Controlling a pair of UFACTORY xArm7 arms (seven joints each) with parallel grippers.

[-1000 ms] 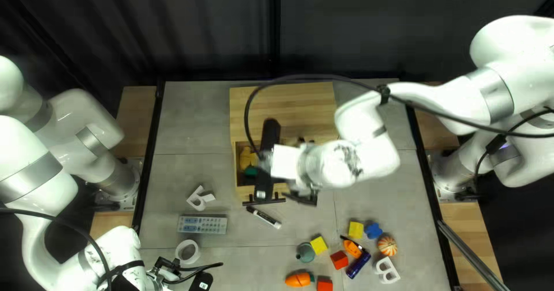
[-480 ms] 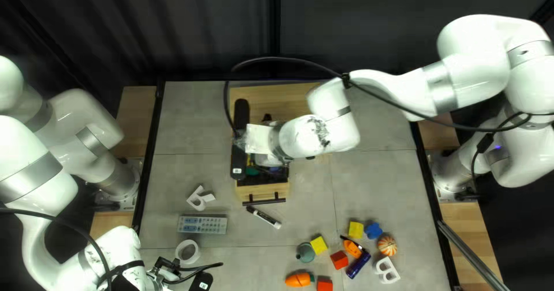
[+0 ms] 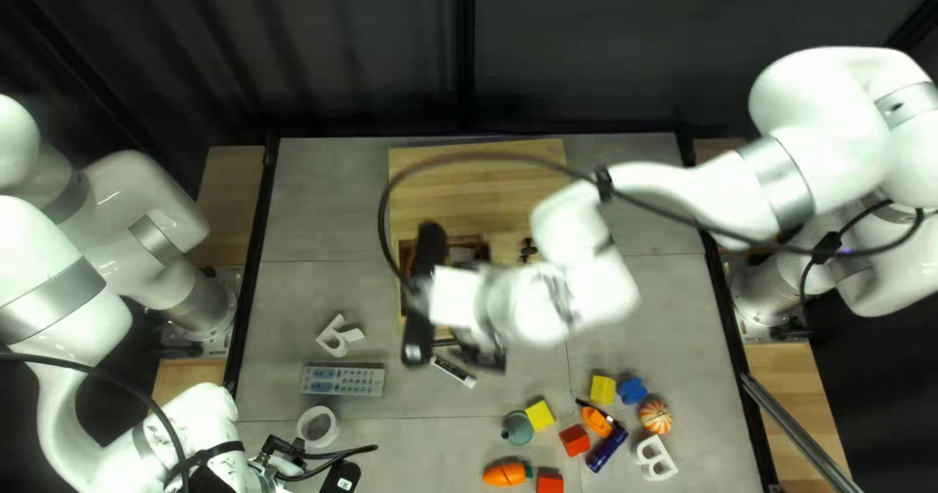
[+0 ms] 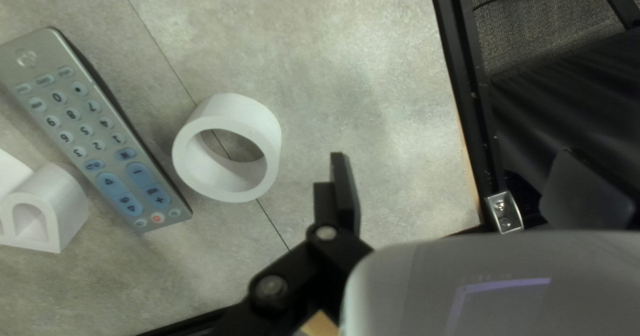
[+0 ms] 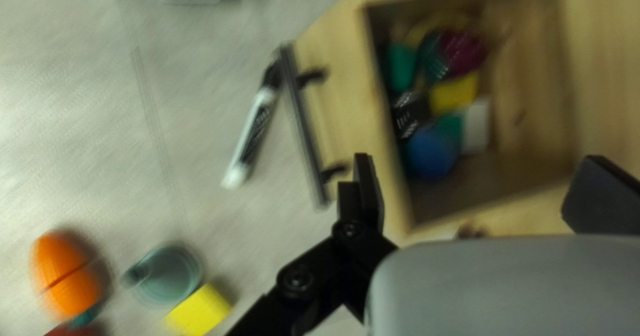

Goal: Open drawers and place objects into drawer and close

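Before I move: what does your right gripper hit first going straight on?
Likely the open drawer, which my right gripper is aimed down at. Depth is unclear, so I can't tell if its front panel or the contents come first.

At the lower centre of the top left view, we had room to pass between the remote control (image 3: 342, 381) and the round green object (image 3: 517, 428); centrally, our right arm (image 3: 547, 305) obstructed the drawer (image 5: 343, 83).

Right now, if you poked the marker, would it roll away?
The marker would probably roll, since it looks round and lies on its side. The drawer's handle, right by its dark end, might block it one way. Its straight body looks stiff, so it likely wouldn't bend.
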